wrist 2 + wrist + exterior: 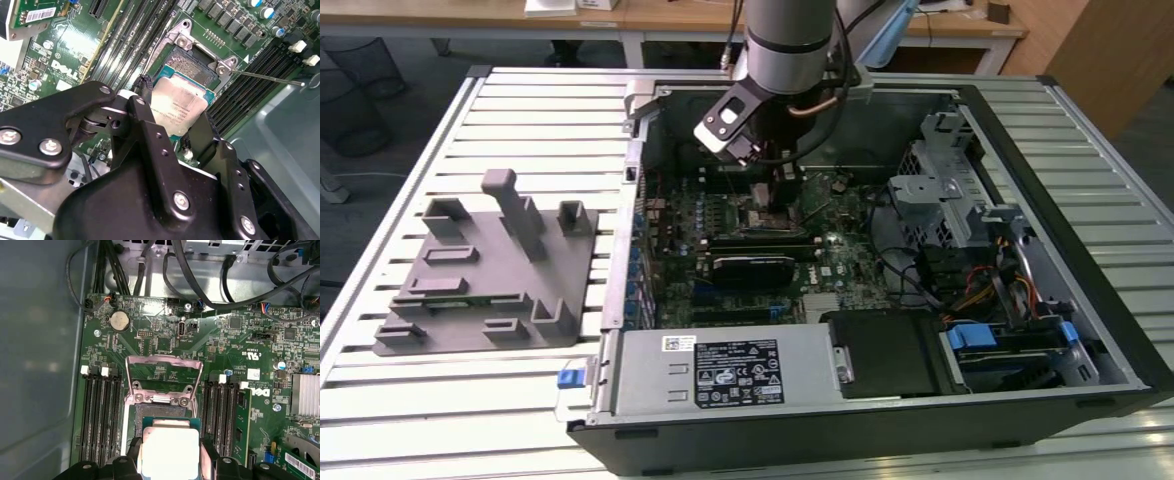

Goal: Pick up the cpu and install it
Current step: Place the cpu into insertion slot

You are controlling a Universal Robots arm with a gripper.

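The cpu (170,452), a flat square chip with a shiny silver top and green rim, sits between my gripper's (170,460) two black fingers (132,456), which are shut on its opposite edges. In the second wrist view the cpu (177,107) hangs over the near part of the open motherboard socket (192,67), and I cannot tell whether it touches. The socket's metal load plate (164,371) stands flipped up behind it. In the exterior view my gripper (778,195) reaches down into the open computer case (1067,270), right above the socket (761,218).
Memory slots (100,415) flank the socket on both sides. Cables (200,285) run along the case wall beyond the board. A drive cage (941,190) and power supply (720,370) crowd the case. A grey tray with upright posts (494,270) stands on the slatted table at the exterior view's left.
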